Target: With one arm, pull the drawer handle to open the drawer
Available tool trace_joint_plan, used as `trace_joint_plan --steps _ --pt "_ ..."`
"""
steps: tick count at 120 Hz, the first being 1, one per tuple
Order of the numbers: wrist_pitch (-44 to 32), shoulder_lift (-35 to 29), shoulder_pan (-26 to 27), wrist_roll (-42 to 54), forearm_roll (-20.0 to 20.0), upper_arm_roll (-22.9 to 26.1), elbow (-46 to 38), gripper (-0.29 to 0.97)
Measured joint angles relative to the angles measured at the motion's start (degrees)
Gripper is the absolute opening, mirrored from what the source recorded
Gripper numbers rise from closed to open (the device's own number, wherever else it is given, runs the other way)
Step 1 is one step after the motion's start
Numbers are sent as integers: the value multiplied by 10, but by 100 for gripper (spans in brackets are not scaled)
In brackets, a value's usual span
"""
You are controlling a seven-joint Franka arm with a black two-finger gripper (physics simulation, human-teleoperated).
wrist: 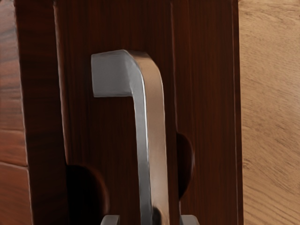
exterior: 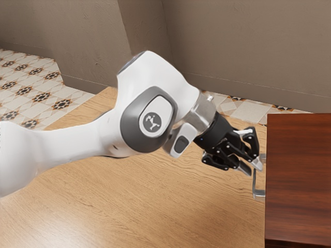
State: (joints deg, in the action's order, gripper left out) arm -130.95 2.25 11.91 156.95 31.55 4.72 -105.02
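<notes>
Right up close on the drawer front (wrist: 206,93) now, dark reddish wood with the grain running the same way as the handle. The handle (wrist: 152,140) is a brushed grey metal bar, and its far end bends over squarely to meet the wood. Two pale fingertips (wrist: 110,219) sit one on each side of the bar, each with a gap, neither touching it. Rounded dark shadows (wrist: 86,192) flank the bar on the wood. Past the drawer's edge, the light wooden table (wrist: 272,117).
</notes>
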Motion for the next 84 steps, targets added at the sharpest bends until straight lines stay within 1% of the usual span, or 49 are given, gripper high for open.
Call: trace_joint_plan --steps 14,34,46,49,61,72,84 --pt "0 1 2 6 6 -1 -11 6" --pt "0 -2 1 7 10 -3 -18 -3" --pt "0 -23 1 8 11 -11 -43 -6" --pt "0 -29 -11 9 10 -3 -51 -6" --pt "0 -63 -25 12 8 -8 -84 -8" --pt "3 -93 -27 13 7 -27 -109 -10" --pt "7 -109 -36 17 9 -52 -125 -10"
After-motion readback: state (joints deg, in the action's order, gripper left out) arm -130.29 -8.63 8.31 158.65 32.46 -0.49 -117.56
